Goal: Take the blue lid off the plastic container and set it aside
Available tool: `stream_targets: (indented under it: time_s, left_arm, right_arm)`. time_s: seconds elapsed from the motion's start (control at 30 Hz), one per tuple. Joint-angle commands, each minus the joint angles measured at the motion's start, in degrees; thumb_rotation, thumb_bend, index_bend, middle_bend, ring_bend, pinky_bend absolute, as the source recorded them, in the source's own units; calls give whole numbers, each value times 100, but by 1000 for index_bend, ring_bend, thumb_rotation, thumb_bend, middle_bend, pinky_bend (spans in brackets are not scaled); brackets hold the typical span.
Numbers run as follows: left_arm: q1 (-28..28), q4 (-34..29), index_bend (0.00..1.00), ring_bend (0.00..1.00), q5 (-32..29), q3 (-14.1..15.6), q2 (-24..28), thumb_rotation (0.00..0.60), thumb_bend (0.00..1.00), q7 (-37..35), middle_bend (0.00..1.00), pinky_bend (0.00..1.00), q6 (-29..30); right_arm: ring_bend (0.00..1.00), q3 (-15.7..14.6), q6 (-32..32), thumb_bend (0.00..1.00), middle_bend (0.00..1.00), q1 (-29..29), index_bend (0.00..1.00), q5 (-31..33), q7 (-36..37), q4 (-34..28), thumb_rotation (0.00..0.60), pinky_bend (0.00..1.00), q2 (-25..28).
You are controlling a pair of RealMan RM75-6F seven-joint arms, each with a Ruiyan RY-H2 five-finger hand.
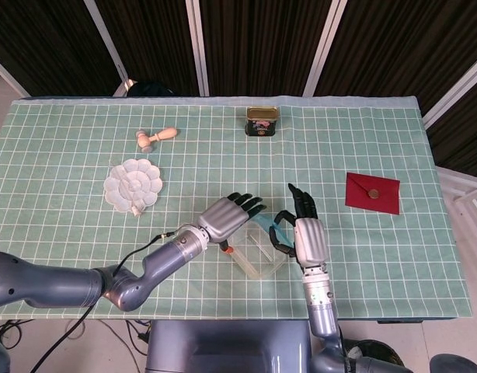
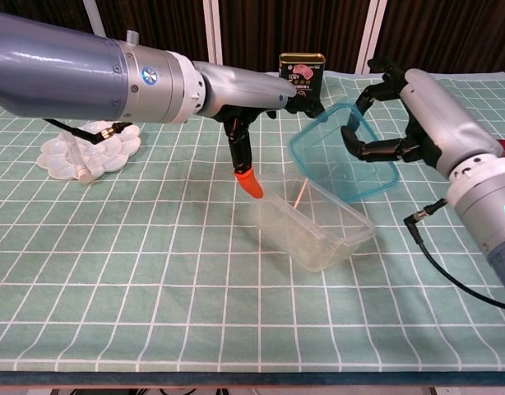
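Two hands are seen at the lower centre of the head view. The blue lid (image 2: pixel 343 162) is held tilted, clear of the plastic container (image 2: pixel 312 222), between the fingers and thumb of the right hand (image 2: pixel 409 115). Whether the left hand (image 2: pixel 244 95) also touches the lid's upper left edge cannot be told; its fingers are stretched out above the container, with the orange-tipped thumb (image 2: pixel 248 183) pointing down beside the container's left rim. The container rests open on the green checked cloth (image 1: pixel 75 217).

Several other things lie well apart from it: a white flower-shaped dish (image 1: pixel 133 186) at the left, a small wooden mallet (image 1: pixel 155 137) at the upper left, a green tin (image 1: pixel 262 121) at the top centre, and a red envelope (image 1: pixel 372 193) at the right.
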Motion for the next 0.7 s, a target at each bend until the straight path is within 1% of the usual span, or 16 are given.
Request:
stream_targets:
  time_s: [0.03, 0.27, 0.43, 0.5, 0.57, 0.6, 0.63, 0.7]
  left_arm:
    - [60, -61, 0, 0, 48, -17, 65, 600, 0, -34, 0, 113, 36]
    - [242, -297, 0, 0, 226, -41, 306, 600, 0, -87, 0, 111, 164]
    - [416, -533, 0, 0, 345, -38, 542, 600, 0, -120, 0, 110, 315]
    - [479, -617, 0, 0, 394, -32, 630, 600, 0, -120, 0, 109, 366]
    - [542, -700, 0, 0, 441, -32, 715, 600, 0, -126, 0, 109, 415]
    - [574, -741, 0, 0, 465, -32, 759, 600, 0, -126, 0, 109, 441]
    - [606, -782, 0, 0, 491, -31, 804, 600, 0, -127, 0, 109, 469]
    - [672, -863, 0, 0, 545, -32, 894, 600, 0, -130, 0, 109, 524]
  right_arm:
    - [0, 114, -18, 519, 48, 35, 571, 119, -41, 31, 600, 0, 84]
    - [0, 319, -117, 520, 48, 120, 571, 334, -68, 172, 600, 0, 307]
    - [0, 495, -302, 519, 48, 230, 571, 623, -254, 366, 600, 0, 475]
    - [0, 527, -395, 519, 48, 265, 550, 755, -396, 447, 600, 0, 557]
    - [0, 571, -509, 519, 33, 301, 444, 945, -597, 487, 600, 0, 643]
    - [0, 597, -557, 519, 18, 318, 328, 1042, -698, 498, 600, 0, 688]
    - [0, 623, -601, 519, 4, 332, 186, 1151, -818, 510, 600, 0, 735]
    - [0, 683, -665, 509, 0, 358, 29, 1363, -1044, 498, 600, 0, 826]
